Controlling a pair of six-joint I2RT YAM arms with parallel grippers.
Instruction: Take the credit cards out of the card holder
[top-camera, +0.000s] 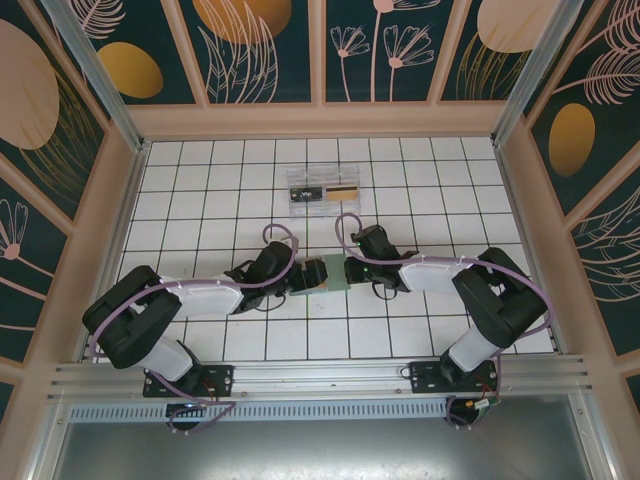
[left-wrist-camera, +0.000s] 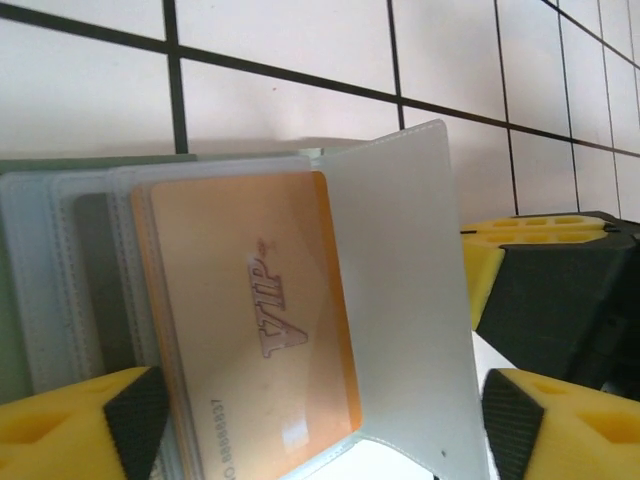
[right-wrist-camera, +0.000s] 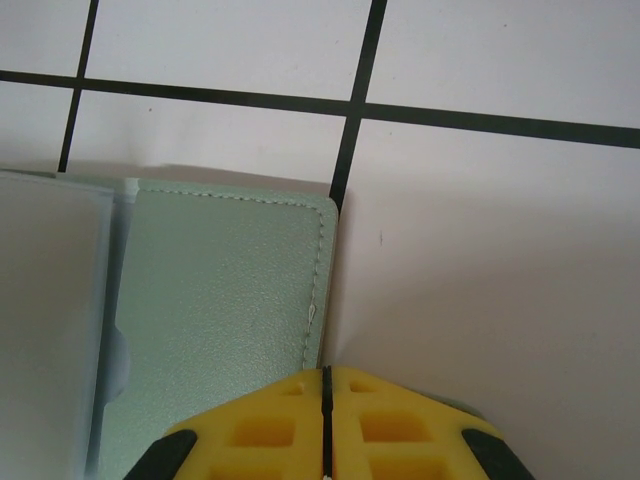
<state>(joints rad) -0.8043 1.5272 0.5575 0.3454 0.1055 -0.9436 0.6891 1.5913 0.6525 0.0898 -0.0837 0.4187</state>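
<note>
Now: right gripper (right-wrist-camera: 325, 400) jaws closed, tips at green card holder (right-wrist-camera: 220, 300) cover. Left gripper (left-wrist-camera: 320, 420) open astride orange VIP card (left-wrist-camera: 250, 330); I'd pinch card and sleeve together.

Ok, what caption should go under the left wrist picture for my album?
Orange VIP card tucked in a clear plastic sleeve between two yellow fingers.
</note>
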